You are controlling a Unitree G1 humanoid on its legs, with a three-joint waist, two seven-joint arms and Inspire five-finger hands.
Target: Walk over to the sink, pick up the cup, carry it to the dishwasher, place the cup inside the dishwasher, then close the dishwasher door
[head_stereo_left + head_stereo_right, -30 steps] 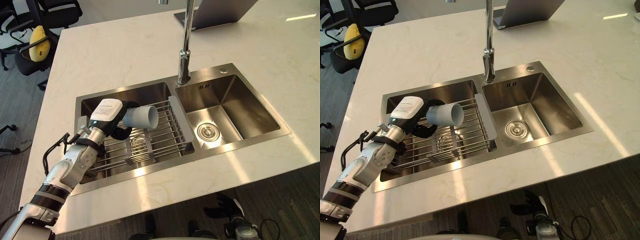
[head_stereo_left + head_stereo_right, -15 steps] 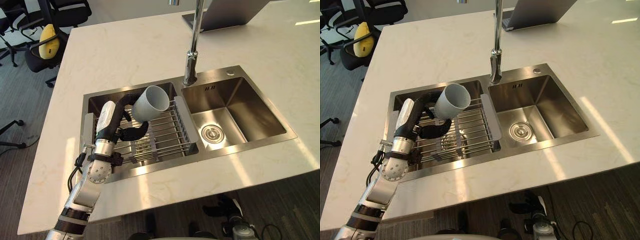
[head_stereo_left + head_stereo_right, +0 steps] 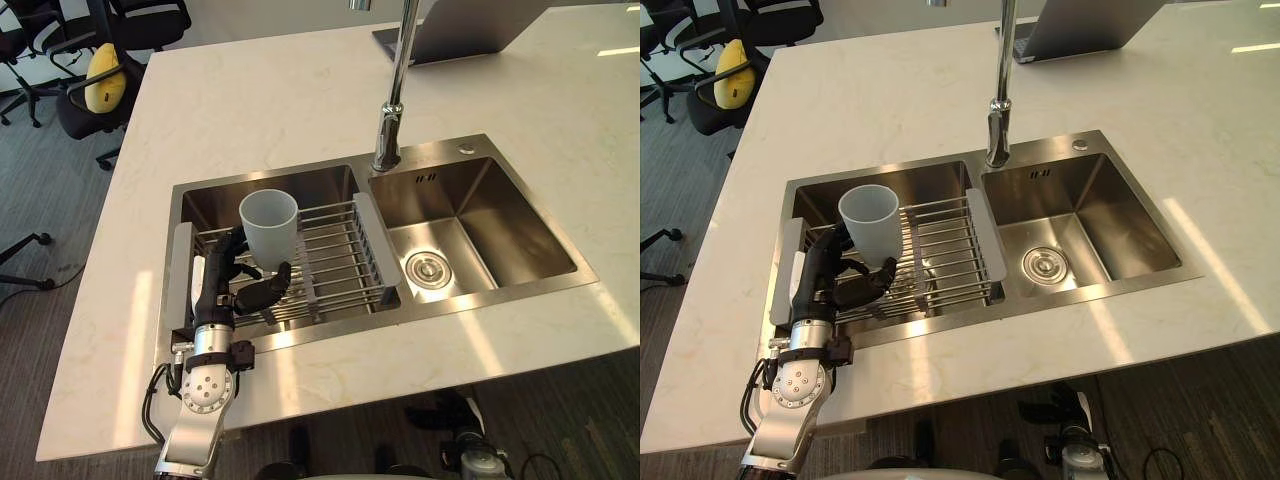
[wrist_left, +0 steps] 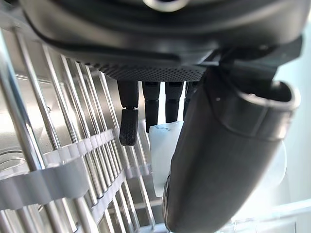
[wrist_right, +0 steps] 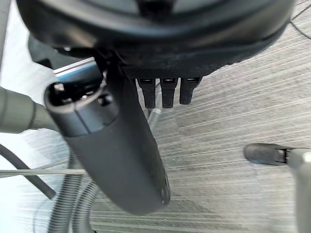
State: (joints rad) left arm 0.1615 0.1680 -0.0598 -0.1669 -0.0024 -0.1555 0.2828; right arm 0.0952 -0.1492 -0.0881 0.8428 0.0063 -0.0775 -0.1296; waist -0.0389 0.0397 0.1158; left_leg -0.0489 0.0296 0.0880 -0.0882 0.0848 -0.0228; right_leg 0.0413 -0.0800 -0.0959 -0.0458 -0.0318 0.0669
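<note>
The fingers (image 4: 127,127) of the left hand (image 3: 235,282) are curled round the cup (image 3: 269,222), thumb across its lower side. They hold it upright just above the rack (image 3: 340,262) in the left basin of the sink (image 3: 500,296). The smart play is to keep the grip firm and the cup level, and lift it clear of the rim before turning away from the tabletop (image 3: 260,100). The right hand (image 5: 116,150) hangs slack over the floor (image 5: 233,97). Half a second ago the cup leaned mouth-outward; now it's upright, further left.

Silver-grey jointed left arm (image 3: 200,400), dark matte left hand (image 3: 218,290).
</note>
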